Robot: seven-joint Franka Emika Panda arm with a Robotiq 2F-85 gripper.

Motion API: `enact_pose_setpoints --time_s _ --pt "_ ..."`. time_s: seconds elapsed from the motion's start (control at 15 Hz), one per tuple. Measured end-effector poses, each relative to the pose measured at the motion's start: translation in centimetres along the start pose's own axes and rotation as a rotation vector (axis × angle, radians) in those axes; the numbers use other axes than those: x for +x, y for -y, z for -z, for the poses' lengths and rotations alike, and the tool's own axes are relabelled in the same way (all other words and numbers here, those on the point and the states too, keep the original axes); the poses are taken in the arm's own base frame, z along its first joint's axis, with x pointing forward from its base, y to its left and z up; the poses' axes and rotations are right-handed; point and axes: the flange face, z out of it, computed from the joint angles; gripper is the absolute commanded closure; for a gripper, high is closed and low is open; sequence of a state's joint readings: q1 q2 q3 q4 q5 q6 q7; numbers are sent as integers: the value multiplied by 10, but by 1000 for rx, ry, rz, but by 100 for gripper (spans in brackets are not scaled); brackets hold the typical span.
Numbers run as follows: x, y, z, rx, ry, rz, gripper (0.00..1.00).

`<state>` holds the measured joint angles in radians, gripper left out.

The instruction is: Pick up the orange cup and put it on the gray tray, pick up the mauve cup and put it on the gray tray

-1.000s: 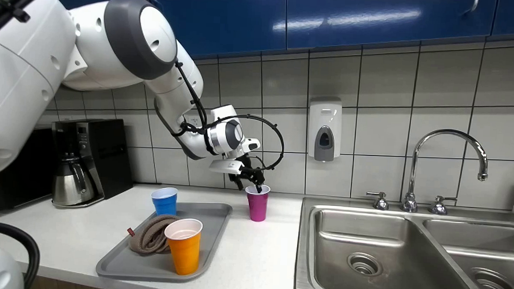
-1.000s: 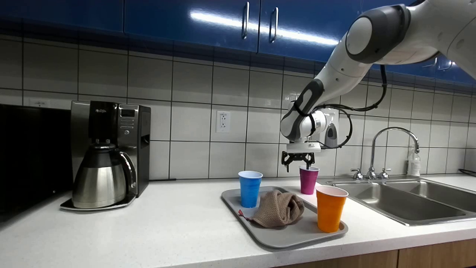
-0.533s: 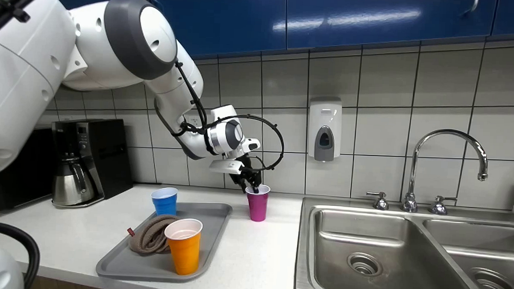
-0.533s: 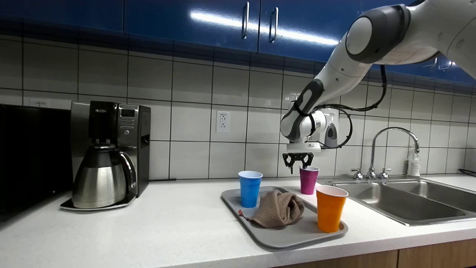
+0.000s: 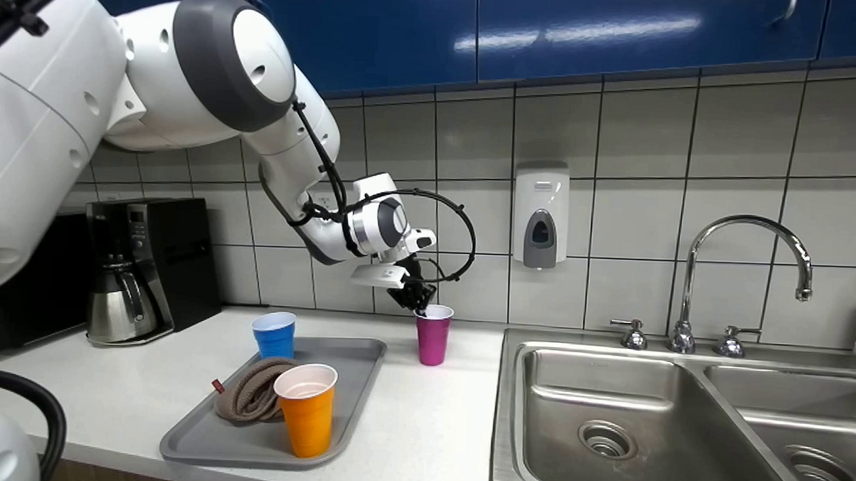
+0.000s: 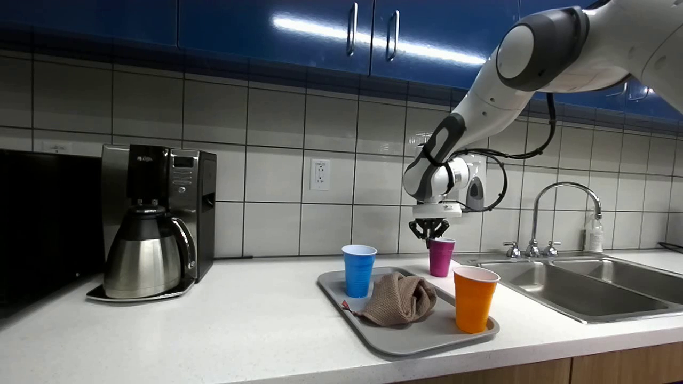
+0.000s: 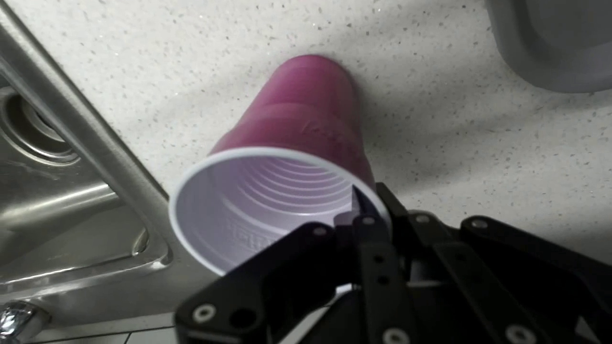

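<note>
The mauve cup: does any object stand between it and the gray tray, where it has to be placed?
Nothing visible stands between the mauve cup, pinched by the gripper, and the gray tray. On the tray, the orange cup, blue cup and brown cloth take up space, so placing it there probably needs care.

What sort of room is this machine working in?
It looks like a kitchen, perhaps an office break room: there is a double steel sink, a coffee maker and a wall-mounted dispenser. Whether it is a home or a workplace, I can't be sure.
</note>
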<state>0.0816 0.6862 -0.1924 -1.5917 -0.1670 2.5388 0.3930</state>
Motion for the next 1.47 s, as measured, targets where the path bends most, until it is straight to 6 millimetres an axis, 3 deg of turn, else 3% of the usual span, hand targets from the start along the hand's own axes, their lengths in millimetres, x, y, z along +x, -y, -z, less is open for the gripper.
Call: enact_pose_setpoints --time_s 0.4,0.67,1.13,1.47 --pt "4 -10 3 -14 -8 -11 99" --pt "0 -10 20 -8 -13 -9 99" --pt "-40 5 79 61 10 55 99" --pt "-74 10 98 83 32 89 99"
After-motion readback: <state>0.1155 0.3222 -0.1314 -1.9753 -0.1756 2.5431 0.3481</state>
